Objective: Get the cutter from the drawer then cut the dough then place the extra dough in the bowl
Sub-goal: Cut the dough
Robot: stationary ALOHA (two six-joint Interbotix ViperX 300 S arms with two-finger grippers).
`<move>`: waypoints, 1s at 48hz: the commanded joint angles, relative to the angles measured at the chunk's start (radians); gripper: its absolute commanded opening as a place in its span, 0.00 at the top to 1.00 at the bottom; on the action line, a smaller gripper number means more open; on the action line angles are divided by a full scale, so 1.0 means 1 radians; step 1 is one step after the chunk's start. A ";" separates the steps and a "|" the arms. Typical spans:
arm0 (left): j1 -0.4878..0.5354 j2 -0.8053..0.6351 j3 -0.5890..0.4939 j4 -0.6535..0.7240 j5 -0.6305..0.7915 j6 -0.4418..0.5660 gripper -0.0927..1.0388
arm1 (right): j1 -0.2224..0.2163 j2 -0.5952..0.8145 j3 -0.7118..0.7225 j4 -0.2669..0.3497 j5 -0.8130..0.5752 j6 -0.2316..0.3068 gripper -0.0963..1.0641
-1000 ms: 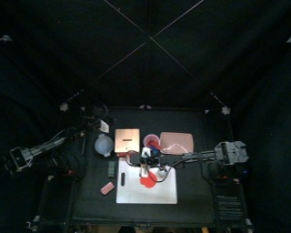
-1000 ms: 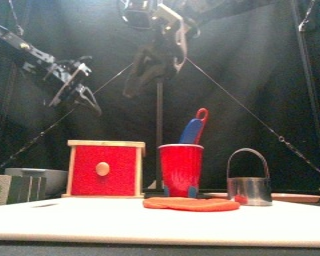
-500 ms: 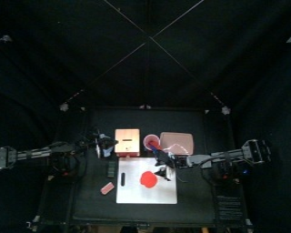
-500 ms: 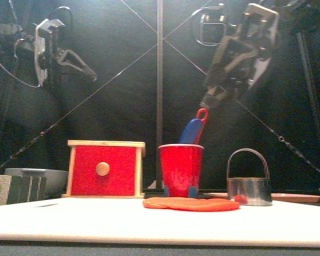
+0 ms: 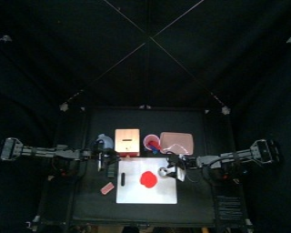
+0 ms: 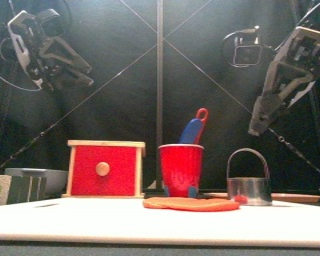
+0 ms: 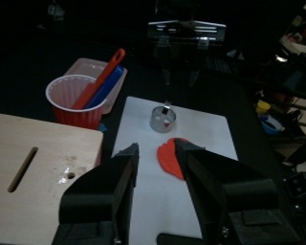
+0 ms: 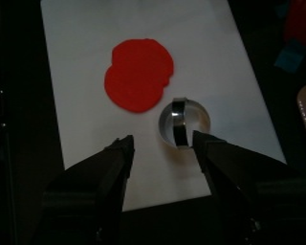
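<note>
Left claw (image 7: 160,158) and right claw (image 8: 163,141) both hung spread apart and empty over the desk (image 5: 199,205), cutter (image 8: 184,122) sat on the board (image 8: 79,57) near the back edge just beside the dough (image 8: 141,75), so a sloppy grab could've tipped it.

cutter (image 8: 182,122): shiny metal | box (image 7: 60,144): pale wood | cup (image 6: 180,168): glossy plastic | dough (image 8: 139,72): matt | board (image 8: 79,57): smooth

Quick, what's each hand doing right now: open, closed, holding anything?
Left hand: open, holding nothing.
Right hand: open, holding nothing; the cutter stands free on the board.
</note>
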 commanded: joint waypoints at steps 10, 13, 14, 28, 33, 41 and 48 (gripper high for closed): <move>-0.037 0.120 -0.046 -0.012 -0.115 -0.002 0.22 | -0.005 -0.011 0.032 -0.008 -0.049 -0.002 0.18; -0.043 0.141 -0.052 -0.011 -0.126 0.002 0.22 | -0.009 -0.009 0.046 -0.009 -0.091 -0.002 0.18; -0.043 0.147 -0.054 -0.011 -0.129 0.002 0.22 | -0.012 -0.009 0.054 -0.008 -0.104 -0.002 0.18; -0.052 0.202 -0.060 -0.014 -0.150 -0.008 0.22 | -0.023 -0.014 0.183 0.029 -0.382 -0.003 0.18; -0.052 0.204 -0.060 -0.017 -0.150 -0.006 0.22 | -0.025 -0.003 0.207 0.034 -0.468 -0.011 0.18; -0.052 0.204 -0.057 -0.021 -0.153 -0.006 0.22 | -0.023 0.043 0.215 0.034 -0.535 -0.015 0.18; -0.052 0.206 -0.057 -0.029 -0.150 -0.006 0.22 | -0.023 0.117 0.209 0.032 -0.580 -0.017 0.18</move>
